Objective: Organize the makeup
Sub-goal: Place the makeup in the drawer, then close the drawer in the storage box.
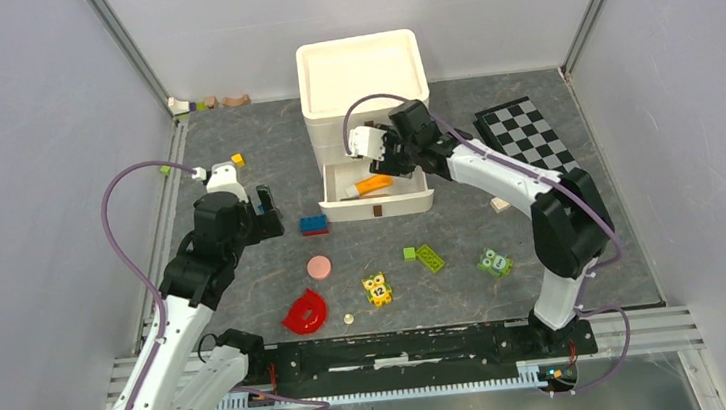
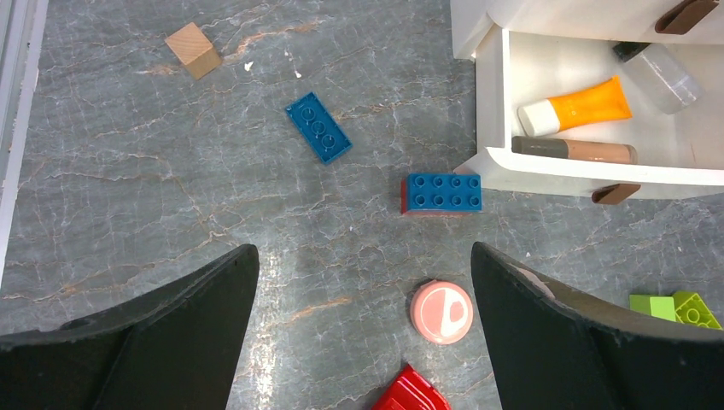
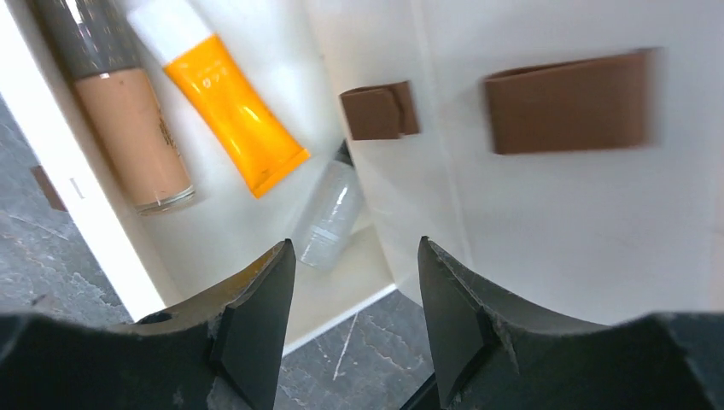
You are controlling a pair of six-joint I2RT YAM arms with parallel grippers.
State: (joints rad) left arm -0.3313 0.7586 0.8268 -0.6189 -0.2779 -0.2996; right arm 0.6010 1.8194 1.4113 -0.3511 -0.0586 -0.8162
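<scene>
Fingers (image 2: 171, 333) of the left gripper (image 2: 363, 254) were spread wide with nothing held, above the grey table (image 2: 128, 171). Round pink disc (image 2: 441, 312) lay flat on the table outside the drawer, seen between the fingers and close to the one at the view's right. Open white drawer (image 2: 499, 166) further right held three items. Orange tube (image 2: 589, 104): white cap leftward, flat crimped end rightward, long axis roughly along the drawer front, slightly tilted. Beige stick (image 2: 589, 152): grey cap also leftward, near parallel, against the front wall. Small clear bottle (image 2: 666, 73): dark cap, toward the back. Right gripper (image 3: 352, 248) hung over the drawer, fingers apart, empty.
</scene>
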